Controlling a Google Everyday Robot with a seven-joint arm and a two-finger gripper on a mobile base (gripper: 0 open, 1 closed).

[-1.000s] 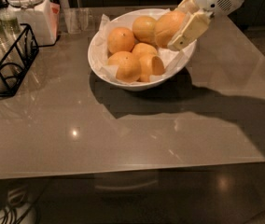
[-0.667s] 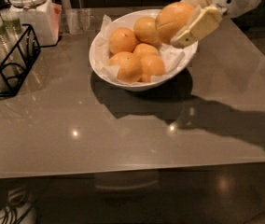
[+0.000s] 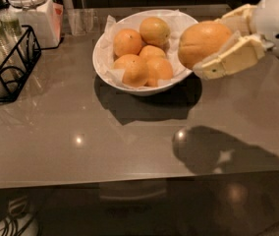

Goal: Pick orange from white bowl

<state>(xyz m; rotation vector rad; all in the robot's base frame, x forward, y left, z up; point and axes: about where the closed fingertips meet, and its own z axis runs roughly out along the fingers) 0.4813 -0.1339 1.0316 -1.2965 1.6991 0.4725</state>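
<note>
My gripper (image 3: 209, 44) comes in from the right and is shut on an orange (image 3: 202, 42), held in the air just past the right rim of the white bowl (image 3: 103, 63). The cream fingers (image 3: 230, 59) clamp the fruit from behind and in front. The bowl is lined with crinkled white paper and holds several more oranges (image 3: 136, 69), all lying inside it. The held orange is above the rim's height and casts a shadow on the table to the lower right.
A black wire rack (image 3: 9, 68) with glasses stands at the left edge. A white lidded jar (image 3: 29, 14) and a clear glass (image 3: 80, 21) stand at the back left. The grey table (image 3: 80, 141) has its front edge near the bottom.
The gripper has lifted the orange out of the bowl and carried it up and to the right, clear of the rim. The other oranges have stayed in place.
</note>
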